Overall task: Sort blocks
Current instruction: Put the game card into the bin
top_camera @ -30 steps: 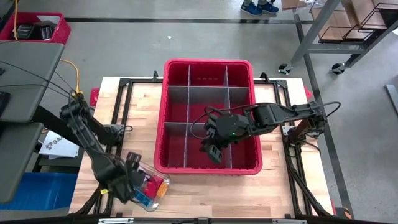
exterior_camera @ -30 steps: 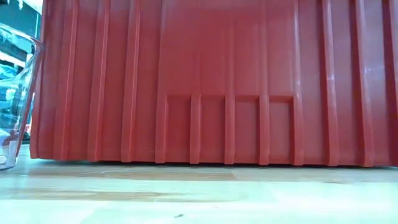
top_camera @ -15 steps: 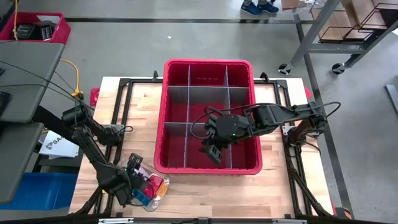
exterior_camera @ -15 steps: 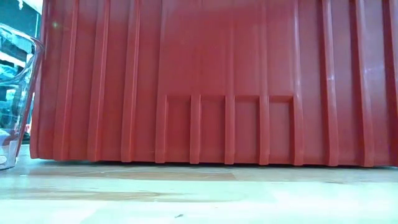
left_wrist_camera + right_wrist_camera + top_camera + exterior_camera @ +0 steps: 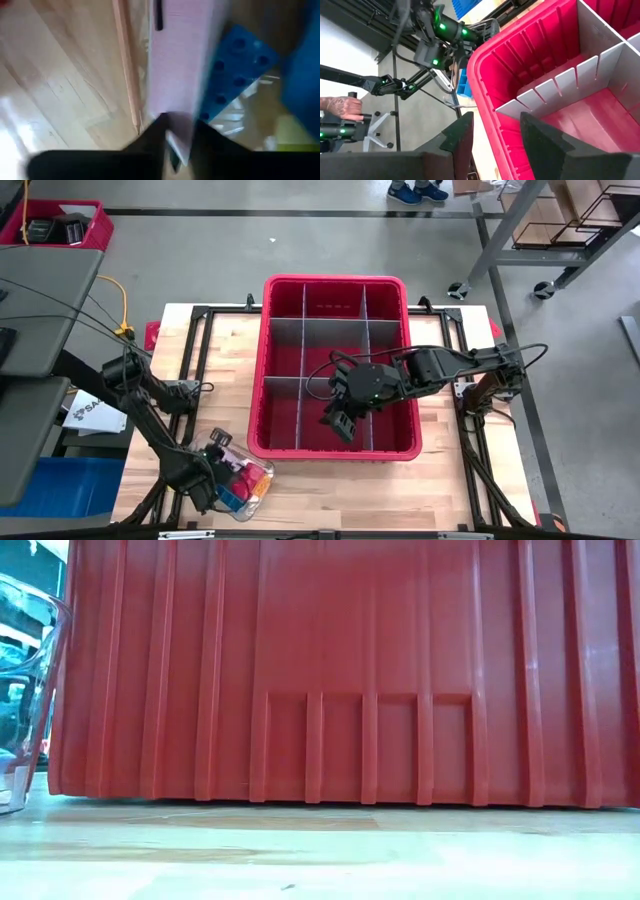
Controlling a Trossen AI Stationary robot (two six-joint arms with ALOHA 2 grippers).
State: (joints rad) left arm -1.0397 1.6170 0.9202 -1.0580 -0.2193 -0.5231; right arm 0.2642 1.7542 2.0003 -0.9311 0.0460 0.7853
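The left pincer (image 5: 177,142) looks closed on something pink, too blurred to name.

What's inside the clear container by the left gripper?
The clear container holds mixed blocks: red, blue, yellow and orange show. The left gripper reaches into it and covers some, so their number can't be told.

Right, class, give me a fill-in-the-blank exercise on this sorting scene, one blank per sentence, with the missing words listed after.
1. The blocks lie in a clear ____ by the table's near left corner.
2. The left gripper is at that container, and the right gripper hangs over the red ____.
3. Grey dividers split the bin into ____ compartments.
4. The right gripper's jaws are ____.

Missing words: container; bin; nine; open
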